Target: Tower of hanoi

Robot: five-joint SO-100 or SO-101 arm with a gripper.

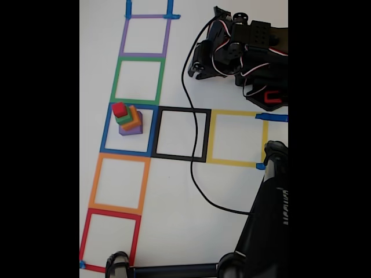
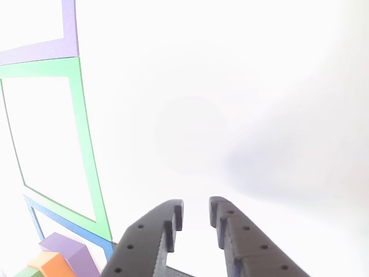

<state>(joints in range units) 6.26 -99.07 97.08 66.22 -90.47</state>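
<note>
Black and studded with small holes, the two fingers [image 2: 230, 231] of the jaws rise from the bottom edge of the other view, with a narrow gap between their tips and nothing held in it. The gripper [image 2: 196, 209] hangs above bare white surface [image 2: 230, 86].

At the bottom left corner of that view the tower of hanoi pokes in: the purple cube [image 2: 72, 249] at the base, the orange cube [image 2: 55, 266] on it, and a sliver of the green cube [image 2: 23, 272] at the edge. The stack lies to the left of the jaws and apart from them, just past the corner where the green tape square [image 2: 86, 167] meets the blue tape square [image 2: 37, 222].

In the fixed view the whole tower stands inside the blue tape square [image 1: 104, 133]. The purple cube [image 1: 132, 128] is the biggest, the orange cube [image 1: 135, 119] sits on it, the green cube [image 1: 124, 120] on that, and the red cube [image 1: 119, 109] tops it. Each cube is turned somewhat against the one below, so the stack looks twisted and leans toward the upper left.

The arm [image 1: 243, 52] sits folded at the upper right, well apart from the tower. A black cable [image 1: 191, 168] runs from it across the black tape square [image 1: 181, 109].
</note>
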